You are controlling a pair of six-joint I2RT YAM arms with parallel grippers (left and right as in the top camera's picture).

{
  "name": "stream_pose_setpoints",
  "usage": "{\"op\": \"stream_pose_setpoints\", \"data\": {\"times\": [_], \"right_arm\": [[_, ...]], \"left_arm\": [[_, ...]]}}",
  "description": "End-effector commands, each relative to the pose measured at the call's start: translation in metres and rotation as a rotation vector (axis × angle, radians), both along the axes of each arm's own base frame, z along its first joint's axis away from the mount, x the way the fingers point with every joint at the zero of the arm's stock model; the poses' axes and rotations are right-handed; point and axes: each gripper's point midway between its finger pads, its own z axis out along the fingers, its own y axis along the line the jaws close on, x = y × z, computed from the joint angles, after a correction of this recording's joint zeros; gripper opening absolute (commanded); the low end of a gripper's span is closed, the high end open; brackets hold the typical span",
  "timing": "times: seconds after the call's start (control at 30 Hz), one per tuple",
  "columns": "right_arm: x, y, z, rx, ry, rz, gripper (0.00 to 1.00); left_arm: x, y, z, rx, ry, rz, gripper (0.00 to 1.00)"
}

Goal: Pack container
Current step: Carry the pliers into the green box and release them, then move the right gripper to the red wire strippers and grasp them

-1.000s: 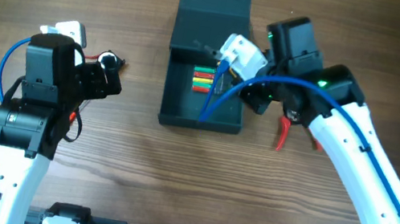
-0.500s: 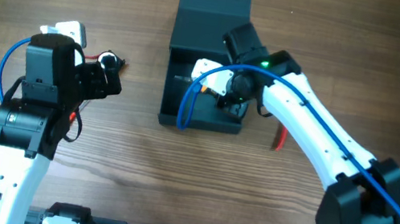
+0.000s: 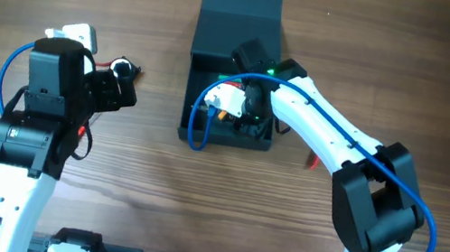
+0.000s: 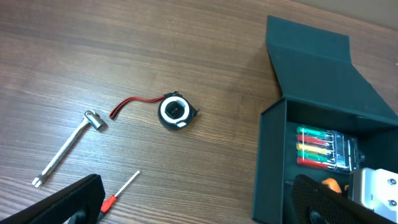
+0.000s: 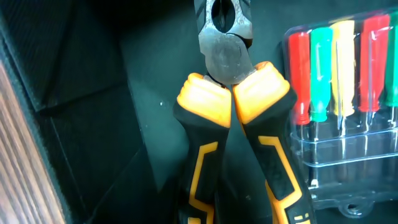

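Note:
The dark teal-grey container (image 3: 186, 129) stands open at the table's middle, its flap lid (image 3: 239, 14) folded back. It also shows in the left wrist view (image 4: 270, 168). A clear case of coloured screwdrivers (image 5: 348, 74) lies inside it and shows in the left wrist view (image 4: 323, 146). My right gripper (image 3: 242, 122) is down inside the box, shut on orange-and-black pliers (image 5: 230, 93) beside the screwdriver case. Its fingers are hidden behind the handles. My left gripper (image 4: 196, 202) is open and empty above the table, left of the box (image 3: 118, 90).
Left of the box lie a black tape measure (image 4: 176, 111) with a red strap, a silver wrench handle (image 4: 65, 149) and a small red-handled screwdriver (image 4: 118, 193). A red-handled tool (image 3: 314, 162) lies right of the box, partly under my right arm.
My right arm has swung left and gone down into the box, from above its right edge to inside it. The left arm has not moved.

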Motion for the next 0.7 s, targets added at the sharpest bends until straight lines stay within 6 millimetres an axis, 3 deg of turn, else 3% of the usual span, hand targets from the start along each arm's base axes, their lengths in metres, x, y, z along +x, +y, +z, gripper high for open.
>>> {"op": "stream_pose_setpoints", "data": {"times": [0.0, 0.2, 0.33, 0.4, 0.47, 0.6, 0.67], "right_arm": [[0.000, 0.010, 0.001, 0.029, 0.005, -0.017, 0.44], [0.001, 0.012, 0.011, 0.042, -0.014, -0.038, 0.52], [0.019, 0.008, 0.042, 0.036, -0.128, -0.087, 0.50], [0.039, -0.002, 0.069, 0.010, -0.244, -0.185, 0.49], [0.067, -0.025, 0.113, -0.007, -0.439, -0.369, 0.52], [0.094, -0.062, 0.178, 0.116, -0.611, -0.663, 0.70], [0.104, -0.090, 0.195, 0.191, -0.623, -0.840, 0.77]], "left_arm": [[0.002, 0.003, 0.008, 0.014, -0.019, 0.000, 1.00], [0.002, 0.003, 0.008, 0.014, -0.019, 0.000, 1.00], [0.002, 0.003, 0.008, 0.014, -0.019, 0.000, 1.00], [0.002, 0.003, 0.008, 0.014, -0.019, 0.000, 1.00], [0.002, 0.003, 0.008, 0.014, -0.019, 0.000, 1.00], [0.002, 0.003, 0.008, 0.014, -0.019, 0.000, 1.00], [0.002, 0.003, 0.008, 0.014, -0.019, 0.000, 1.00]]}}
